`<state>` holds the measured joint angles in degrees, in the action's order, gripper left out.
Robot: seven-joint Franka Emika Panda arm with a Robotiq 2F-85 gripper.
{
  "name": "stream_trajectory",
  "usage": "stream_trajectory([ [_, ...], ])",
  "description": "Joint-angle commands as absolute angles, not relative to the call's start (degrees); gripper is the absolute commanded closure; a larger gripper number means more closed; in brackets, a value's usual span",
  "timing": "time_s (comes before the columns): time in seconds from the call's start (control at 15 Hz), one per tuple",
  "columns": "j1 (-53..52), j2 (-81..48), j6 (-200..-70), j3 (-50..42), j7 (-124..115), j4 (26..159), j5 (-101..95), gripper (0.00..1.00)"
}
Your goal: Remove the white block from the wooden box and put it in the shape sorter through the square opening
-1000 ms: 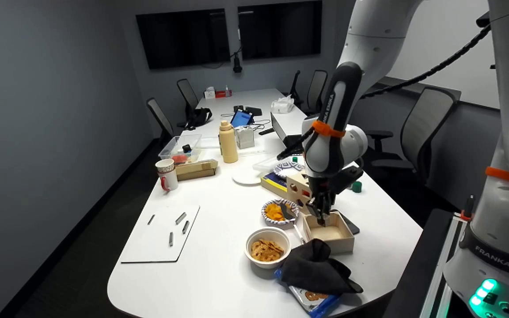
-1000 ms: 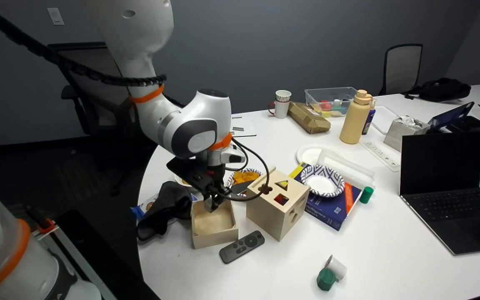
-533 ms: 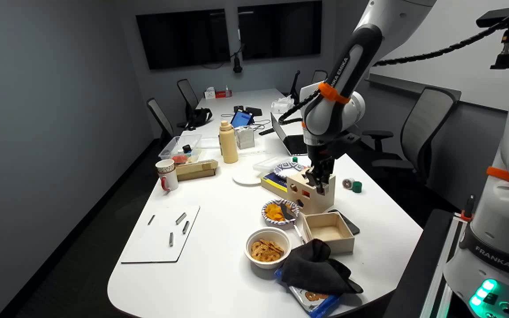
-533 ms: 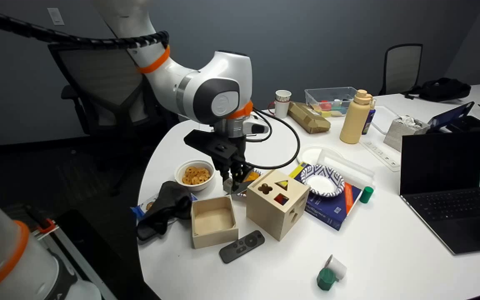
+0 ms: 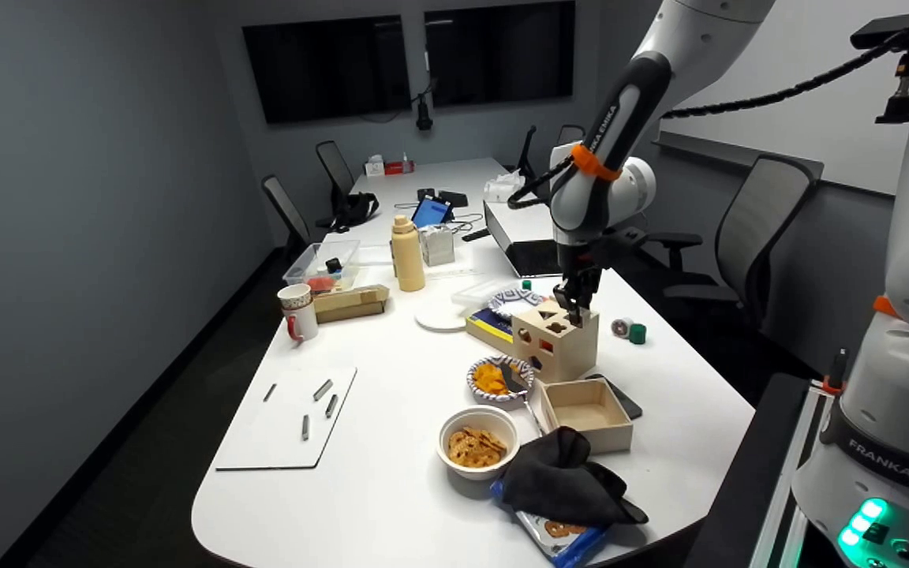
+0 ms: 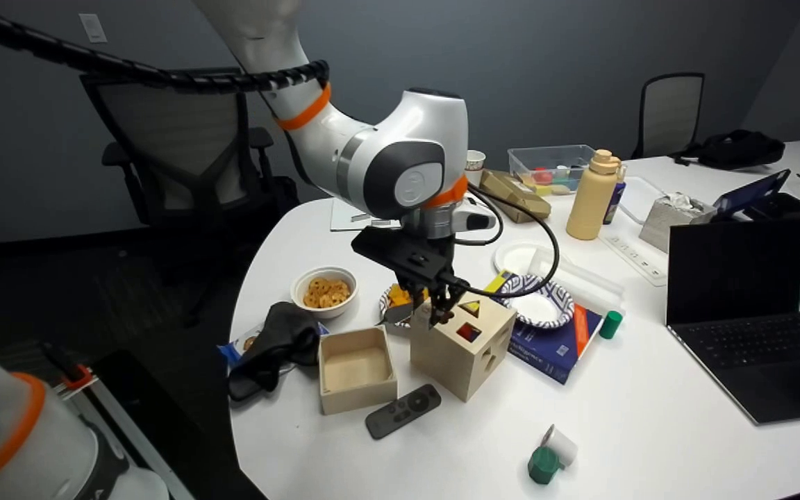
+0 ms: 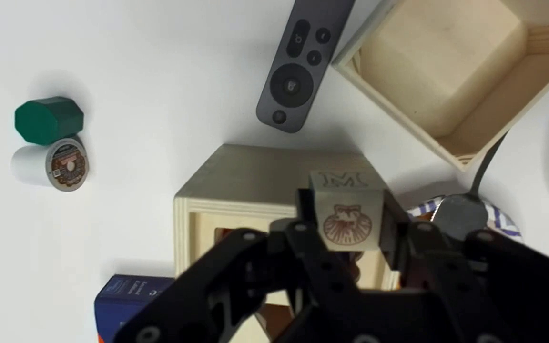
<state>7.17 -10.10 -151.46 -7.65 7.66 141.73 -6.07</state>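
Above the table (image 5: pixel 391 489), jaws clasp the block (image 7: pixel 348 221).

Bottle (image 5: pixel 408 256), mug (image 5: pixel 303 319) and laptop (image 6: pixel 744 333) share the table (image 5: pixel 391 505).

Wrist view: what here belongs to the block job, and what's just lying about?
Part of the job:
white block, gripped in the hand
shape sorter
wooden box, block already out

Lying about:
remote control
green faceted block
white cylinder with a printed end
blue book
blue-patterned bowl
dark-headed utensil
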Motion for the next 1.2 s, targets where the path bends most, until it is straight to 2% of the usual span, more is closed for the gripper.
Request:
stream_trajectory([
  [0.0,8.7,-13.0,-155.4,-7.9,8.8,139.2,-5.1,0.91],
  [1.13,10.9,-21.6,-157.0,-8.0,8.5,131.2,-5.5,0.91],
])
